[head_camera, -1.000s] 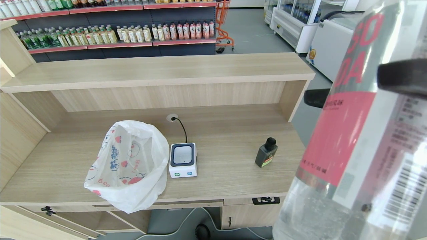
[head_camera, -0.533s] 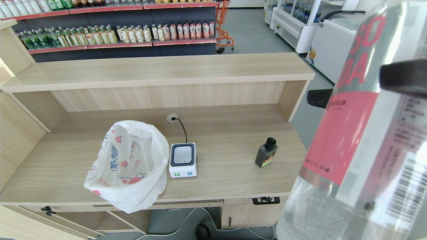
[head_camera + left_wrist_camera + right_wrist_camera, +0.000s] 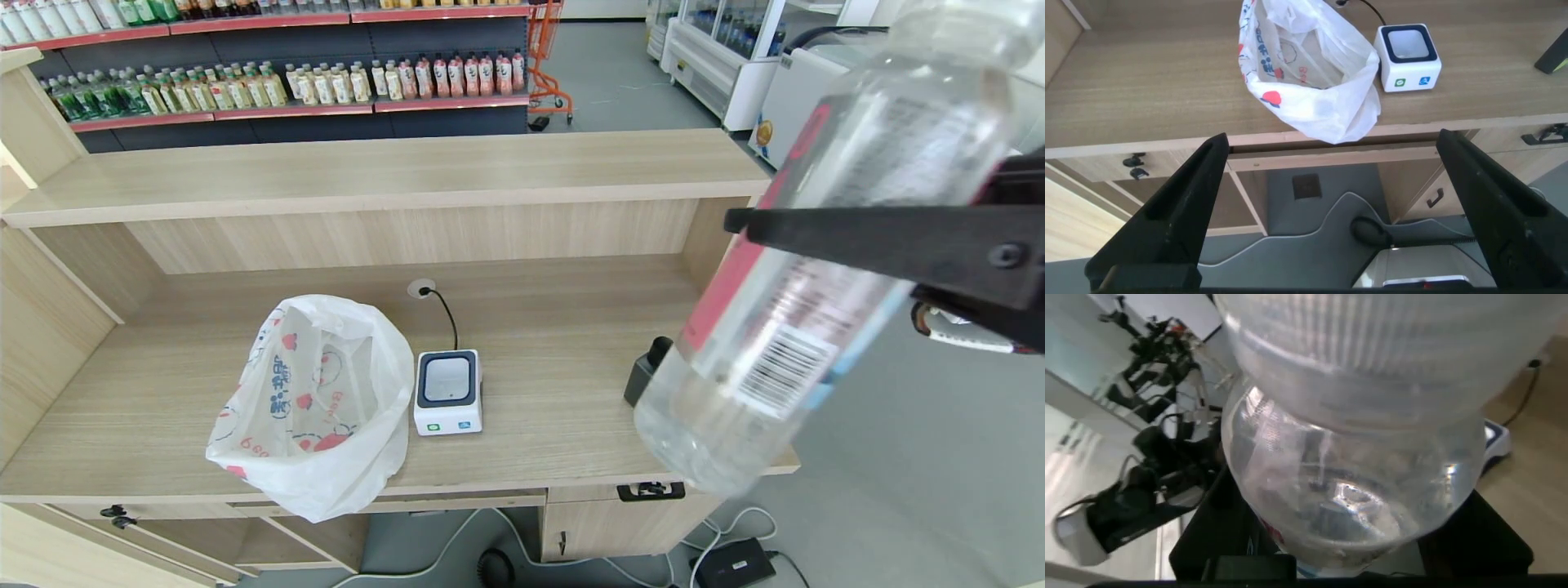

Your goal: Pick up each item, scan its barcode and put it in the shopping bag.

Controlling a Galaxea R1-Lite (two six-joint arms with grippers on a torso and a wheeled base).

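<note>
My right fingers [image 3: 816,233] pinched the clear bottle [image 3: 759,343] across its middle at the right of the frame, over the bench [image 3: 555,425] edge. Its long axis slanted, cap to the upper right, base to the lower left, barcode facing up. The scanner [image 3: 447,390] sat at centre frame, left of the base, with the shopping bag [image 3: 314,400] just beyond. I judged a leftward carry and roll was needed. My left fingers [image 3: 1180,216] hung spread off the bench's near edge.
</note>
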